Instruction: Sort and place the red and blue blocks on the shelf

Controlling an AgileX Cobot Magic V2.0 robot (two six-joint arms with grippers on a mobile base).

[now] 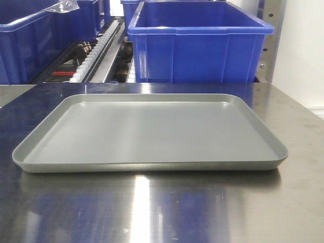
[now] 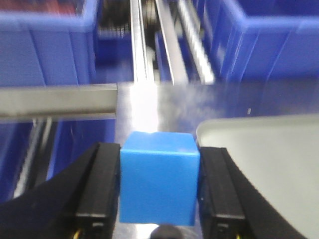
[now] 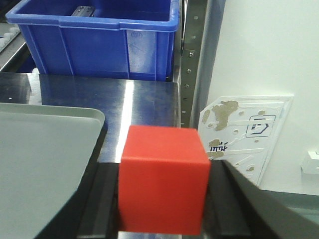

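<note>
Nearest: blue block [image 2: 158, 179], pinched square across opposite faces by left gripper [image 2: 159, 191], just left of tray [image 1: 152, 167], aimed at shelf rail [image 2: 60, 99]. Red block [image 3: 163, 179] clamped likewise in right gripper [image 3: 163, 199], just right of tray. Probably split by colour, one arm per bin [image 1: 200, 50] beyond tray.

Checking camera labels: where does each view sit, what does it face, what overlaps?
Exterior front: raised above the table, facing the grey tray on the steel tabletop, blue bins behind; no robot parts.
Left wrist: behind the left gripper, shut on the blue block, facing the rack; both fingers show.
Right wrist: behind the right gripper, shut on the red block, facing a blue bin; both fingers show.
Shared: all three see the tray; wrist views catch opposite sides.
</note>
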